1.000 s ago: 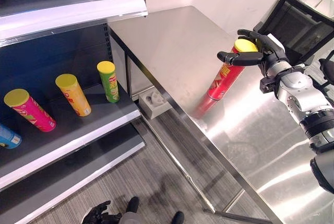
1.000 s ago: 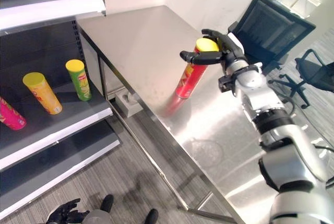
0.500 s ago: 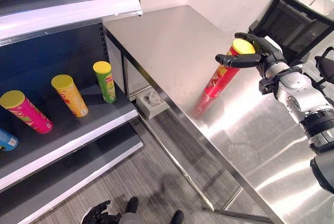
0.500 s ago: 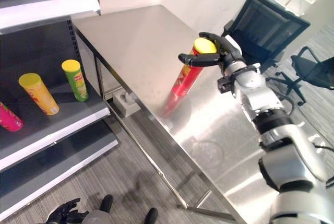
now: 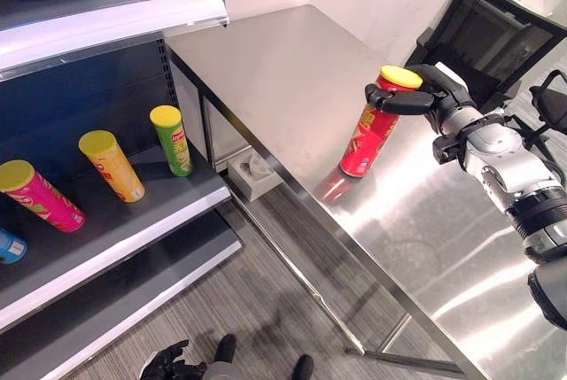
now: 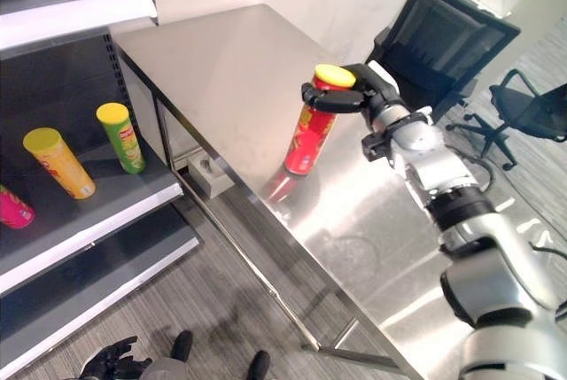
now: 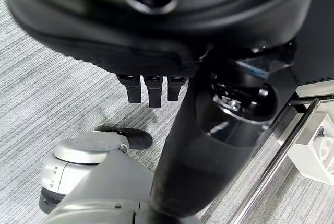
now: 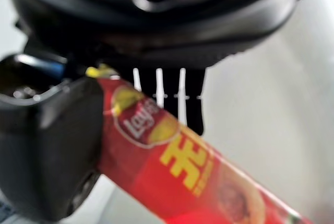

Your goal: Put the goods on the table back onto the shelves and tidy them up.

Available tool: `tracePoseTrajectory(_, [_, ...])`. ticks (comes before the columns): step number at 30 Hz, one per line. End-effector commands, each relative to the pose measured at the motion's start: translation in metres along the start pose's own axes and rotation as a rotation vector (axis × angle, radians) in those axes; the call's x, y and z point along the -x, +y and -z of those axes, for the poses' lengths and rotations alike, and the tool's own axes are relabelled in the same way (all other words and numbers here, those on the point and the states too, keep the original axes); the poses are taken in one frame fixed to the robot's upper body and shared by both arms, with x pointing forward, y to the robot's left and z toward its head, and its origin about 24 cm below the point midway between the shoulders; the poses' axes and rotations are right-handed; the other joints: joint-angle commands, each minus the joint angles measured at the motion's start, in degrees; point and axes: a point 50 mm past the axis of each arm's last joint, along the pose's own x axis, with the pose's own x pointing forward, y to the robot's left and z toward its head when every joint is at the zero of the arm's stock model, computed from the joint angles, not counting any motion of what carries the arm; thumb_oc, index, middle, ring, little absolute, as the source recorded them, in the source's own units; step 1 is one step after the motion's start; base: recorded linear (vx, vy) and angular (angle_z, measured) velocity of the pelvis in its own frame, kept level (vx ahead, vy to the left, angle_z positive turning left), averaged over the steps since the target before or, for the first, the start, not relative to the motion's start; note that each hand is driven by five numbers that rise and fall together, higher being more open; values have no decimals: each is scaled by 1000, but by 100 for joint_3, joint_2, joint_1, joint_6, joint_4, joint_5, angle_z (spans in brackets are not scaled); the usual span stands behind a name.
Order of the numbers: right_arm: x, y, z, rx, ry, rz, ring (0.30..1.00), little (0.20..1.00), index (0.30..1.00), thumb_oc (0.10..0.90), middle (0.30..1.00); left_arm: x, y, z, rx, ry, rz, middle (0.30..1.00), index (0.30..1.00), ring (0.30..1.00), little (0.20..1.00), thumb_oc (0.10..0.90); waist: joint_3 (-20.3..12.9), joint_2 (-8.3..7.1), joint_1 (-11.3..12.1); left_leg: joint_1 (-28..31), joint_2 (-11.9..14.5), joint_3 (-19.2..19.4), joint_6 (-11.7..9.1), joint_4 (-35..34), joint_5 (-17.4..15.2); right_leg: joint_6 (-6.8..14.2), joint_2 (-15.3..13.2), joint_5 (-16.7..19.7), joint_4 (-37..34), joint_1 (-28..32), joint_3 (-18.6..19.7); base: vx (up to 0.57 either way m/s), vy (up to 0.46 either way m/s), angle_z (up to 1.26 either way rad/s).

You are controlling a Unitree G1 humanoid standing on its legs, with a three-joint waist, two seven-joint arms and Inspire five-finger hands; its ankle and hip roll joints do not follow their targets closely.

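Left eye view: your right hand (image 5: 434,96) has its fingers wrapped round the top of the red cylindrical chip can with the yellow lid (image 5: 369,128). A second ago it stood upright on the table; now it's nearly upright, base just off the steel table (image 5: 292,70) by the look of it. So the pick looks done, and the carry to the shelf is next.

Right eye view: the dark lower shelf (image 6: 106,203) holds the green can (image 6: 119,135), the orange can (image 6: 57,161) and the pink can (image 6: 12,207), with room beside them.

Left wrist view: your left hand (image 7: 150,85) hangs over the floor, fingers straight, holding nothing.

Right wrist view: thumb and fingers (image 8: 177,98) clamp the red can.
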Motion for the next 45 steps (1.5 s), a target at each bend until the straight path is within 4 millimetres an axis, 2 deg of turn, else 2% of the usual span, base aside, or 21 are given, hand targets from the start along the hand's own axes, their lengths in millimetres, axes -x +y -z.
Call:
tracePoseTrajectory(1, [11,-36,-52,52,-227,128,300,300,300,400,300,0,2,-6,-36,-36,0,900,900,900,900,800,-188,9,80,-13,193,321,-166,12,-523,534,-409,-166,61,160,-146,-26,65,-2])
tracePoseTrajectory(9, [45,-34,-70,-85,-485,199,300,300,300,400,300,1,7,-11,8,-67,-34,900,900,900,900,800,-115,30,84,-71,37,432,-20,12,-578,669,-569,76,66,-69,-18,-45,60,-9])
tracePoseTrajectory(13, [67,-28,-88,-135,-667,228,300,300,300,400,300,0,12,-20,29,-102,-55,900,900,900,900,800,17,213,98,-157,47,370,88,12,-470,653,-580,-117,835,-283,201,-114,15,-16])
tracePoseTrajectory(15, [80,-30,-88,-156,-720,256,300,300,300,400,300,-1,14,-29,25,-129,-54,900,900,900,900,800,30,305,41,-281,47,239,124,12,-354,591,-353,-464,1237,-330,585,-147,-11,22])
tracePoseTrajectory(16, [91,-28,-84,-161,-744,263,300,300,300,400,300,-2,12,-33,23,-141,-41,900,900,900,900,800,-34,369,-12,-423,-10,46,153,12,-235,544,-63,-865,1526,-223,964,-110,-46,60])
tracePoseTrajectory(19, [100,-22,-85,-140,-766,243,300,300,300,400,300,-1,11,-35,26,-153,-29,900,900,900,900,800,-181,375,25,-574,-115,-234,143,12,-38,339,303,-1224,1511,-49,1439,-75,-97,83])
tracePoseTrajectory(22, [100,-17,-85,-158,-780,227,300,300,300,400,300,1,7,-24,47,-124,-19,900,900,900,900,800,-282,278,203,-689,-189,-490,-22,12,158,97,398,-1345,737,428,1326,-96,-216,63])
tracePoseTrajectory(23, [98,-14,-90,-136,-790,215,300,300,300,400,300,1,4,-21,72,-119,-18,900,900,900,900,800,-214,285,340,-948,-103,-630,-225,54,416,-7,544,-1369,419,530,1247,-370,-424,112])
tracePoseTrajectory(25, [99,-12,-103,-45,-828,217,300,300,300,400,300,1,-7,-21,114,-126,-4,900,900,900,900,800,79,495,518,-1468,2,-822,-485,138,728,-146,819,-1265,61,632,811,-568,-370,145])
tracePoseTrajectory(27, [102,-10,-105,27,-828,229,300,300,300,400,300,0,-12,-22,125,-126,6,900,900,900,900,800,169,586,491,-1716,192,-69,-432,245,705,-157,744,-1200,61,507,358,-420,-59,193])
tracePoseTrajectory(30, [105,-9,-102,33,-825,238,300,300,300,400,300,2,-11,-18,114,-116,6,900,900,900,900,800,177,611,473,-1654,365,28,-419,444,602,-144,633,-1124,61,465,109,-204,65,132])
tracePoseTrajectory(31, [109,-8,-100,57,-828,238,300,300,300,400,300,1,-11,-17,82,-110,8,900,900,900,900,800,211,594,298,-1384,754,13,-445,829,357,-131,336,-962,61,407,-241,-212,136,153])
tracePoseTrajectory(32, [110,-8,-100,57,-828,239,300,300,300,400,300,1,-11,-17,81,-111,8,900,900,900,900,800,212,600,285,-1404,748,-6,-439,841,368,-127,337,-948,61,403,-260,-302,258,154])
tracePoseTrajectory(33, [112,-6,-95,60,-811,233,300,300,300,400,300,2,-8,-17,71,-109,2,900,900,900,900,800,176,628,111,-1087,1227,179,-479,928,269,-97,148,-855,61,343,-500,-150,238,148])
tracePoseTrajectory(36, [116,-2,-92,101,-794,220,300,300,300,400,300,3,-5,-15,48,-108,-3,900,900,900,900,800,43,764,-202,-479,2018,605,-722,1003,269,109,-228,-698,61,328,-810,-80,474,81])
tracePoseTrajectory(37, [117,0,-90,91,-786,211,300,300,300,400,300,4,-7,-12,31,-97,3,900,900,900,900,800,-90,922,-310,-202,1969,595,-846,741,73,241,-388,-571,68,350,-900,25,518,62])
tracePoseTrajectory(39, [119,0,-86,89,-773,217,300,300,300,400,300,4,-8,-12,18,-95,10,900,900,900,900,800,-145,995,-343,-156,1865,645,-864,545,-18,313,-534,-480,78,332,-937,-2,454,60])
tracePoseTrajectory(42, [121,6,-82,117,-758,237,300,300,300,400,300,3,-8,-14,-25,-98,15,900,900,900,900,800,-181,1021,-368,-169,1215,723,-675,315,-395,636,-1237,3,121,145,-999,-41,680,41])
tracePoseTrajectory(43, [120,9,-80,147,-746,245,300,300,300,400,300,3,-5,-16,-51,-103,10,900,900,900,900,800,-173,978,-337,-216,824,696,-470,281,-556,768,-1602,233,146,28,-984,-46,844,32])
tracePoseTrajectory(44, [118,16,-78,163,-742,248,300,300,300,400,300,2,3,-18,-92,-102,-9,900,900,900,900,800,-125,936,-393,-167,412,641,-243,125,-578,759,-1866,507,406,-151,-677,-79,853,10])
tracePoseTrajectory(45, [116,22,-78,167,-744,225,300,300,300,400,300,2,8,-22,-79,-113,-24,900,900,900,900,800,-31,982,-455,-161,339,639,-117,72,-534,612,-1590,295,743,-405,-121,-55,609,30])
